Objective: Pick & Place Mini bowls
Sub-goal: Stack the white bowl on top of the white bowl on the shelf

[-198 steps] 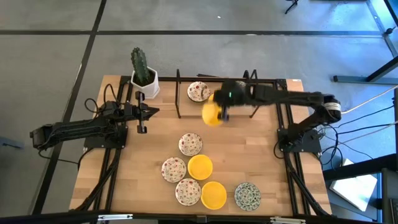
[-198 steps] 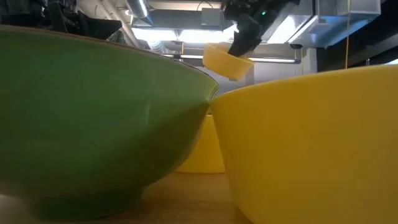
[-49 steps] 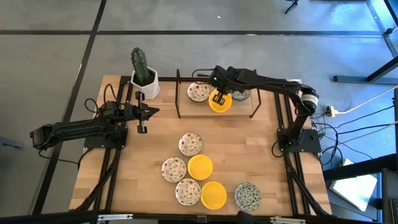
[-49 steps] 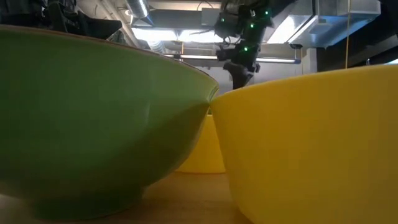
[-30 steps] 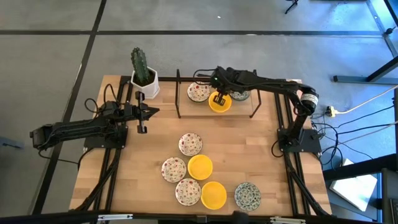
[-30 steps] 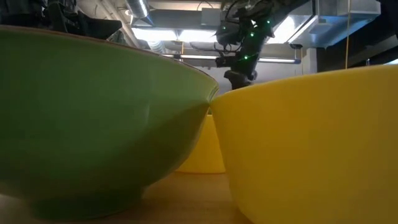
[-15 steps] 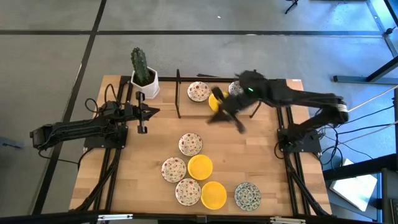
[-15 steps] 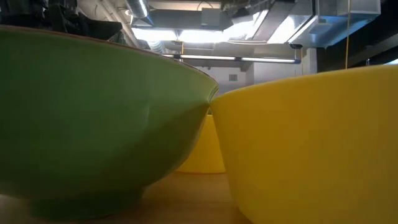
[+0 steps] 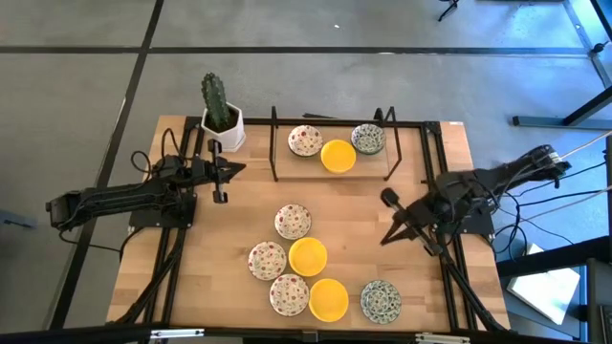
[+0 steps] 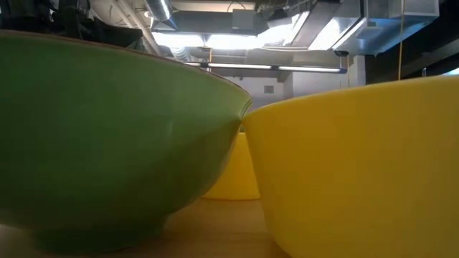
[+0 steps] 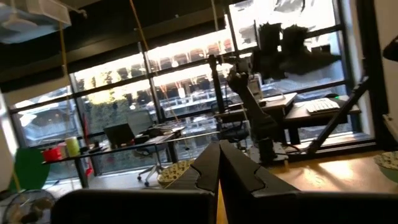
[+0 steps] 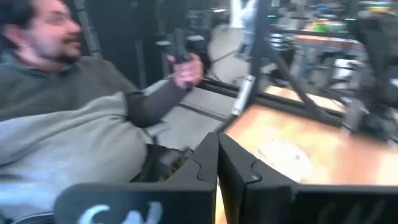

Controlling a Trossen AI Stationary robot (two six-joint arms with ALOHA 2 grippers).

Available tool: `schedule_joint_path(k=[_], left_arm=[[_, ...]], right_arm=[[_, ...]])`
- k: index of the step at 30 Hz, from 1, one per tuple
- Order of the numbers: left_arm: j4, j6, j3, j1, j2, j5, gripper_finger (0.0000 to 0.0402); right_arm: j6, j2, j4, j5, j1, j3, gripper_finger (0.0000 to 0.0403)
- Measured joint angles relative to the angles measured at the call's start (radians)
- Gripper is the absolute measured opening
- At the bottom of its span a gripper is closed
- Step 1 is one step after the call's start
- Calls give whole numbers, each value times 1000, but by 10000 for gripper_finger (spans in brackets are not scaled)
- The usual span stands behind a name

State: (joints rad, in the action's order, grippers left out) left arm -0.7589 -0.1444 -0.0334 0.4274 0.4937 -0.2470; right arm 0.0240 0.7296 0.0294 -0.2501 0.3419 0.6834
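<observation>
Three mini bowls sit inside the black rack at the table's far edge: a floral one, a yellow one and a grey-green one. Several more lie on the near half of the table, among them a floral one, a yellow one and a grey-green one. My right gripper hovers shut and empty at the right side, pointing toward the table's left; its closed fingers show in the right wrist view. My left gripper waits shut at the far left.
A white pot with a cactus stands at the far left corner. The low view is filled by a green bowl and a yellow bowl close to the camera. A person in a grey sweater sits beyond the table's edge.
My right gripper has left the yellow bowl in the rack and swung fast toward the table's right and near side, rising and tipping from pointing down to level. The yellow bowl stays in the rack between the other two.
</observation>
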Motion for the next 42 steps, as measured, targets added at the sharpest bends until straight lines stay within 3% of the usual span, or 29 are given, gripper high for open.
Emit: schedule_joint_path(k=[6,13,30,42], left_arm=[[-15,0,0,0,0,51,7],[-15,0,0,0,0,46,5],[-7,9,0,0,0,44,4],[1,9,0,0,0,44,4]], right_arm=[[1,-245,-136,114,4,-252,5],[62,-382,-204,128,4,-367,5],[85,-398,-139,128,3,-381,6],[66,-408,-61,232,-4,-380,6]])
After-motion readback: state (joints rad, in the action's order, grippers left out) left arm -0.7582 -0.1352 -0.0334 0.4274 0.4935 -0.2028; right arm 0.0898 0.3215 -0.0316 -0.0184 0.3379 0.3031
